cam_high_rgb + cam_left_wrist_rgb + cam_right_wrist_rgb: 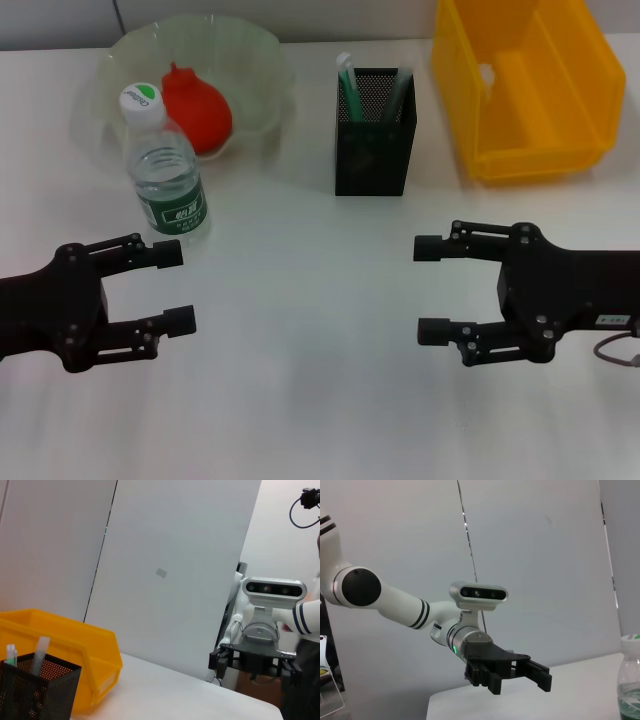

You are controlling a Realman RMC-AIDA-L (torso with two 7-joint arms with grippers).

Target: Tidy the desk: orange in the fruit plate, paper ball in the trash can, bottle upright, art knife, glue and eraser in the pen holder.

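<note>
White bench (320, 400); yellow plastic bin (530, 90) far right. Translucent green fruit plate (190, 60) holds an orange-red fruit (197, 108). Clear water bottle (165, 170) stands upright beside it. Black mesh pen holder (375, 130) sits mid-bench. Left gripper (172, 285) and right gripper (432, 288) hover low — both spread, empty.

The bottle (165, 170) at ten o'clock covers the near rim of the fruit plate (250, 60) and the lower left of the orange-red fruit (200, 110). The pen holder (375, 135) hides all but the tops of the items (346, 75) inside; which they are cannot be told. The yellow bin (530, 90) at one o'clock is cut by the top edge. In the right wrist view, only a sliver of the bottle (630, 680) shows.
</note>
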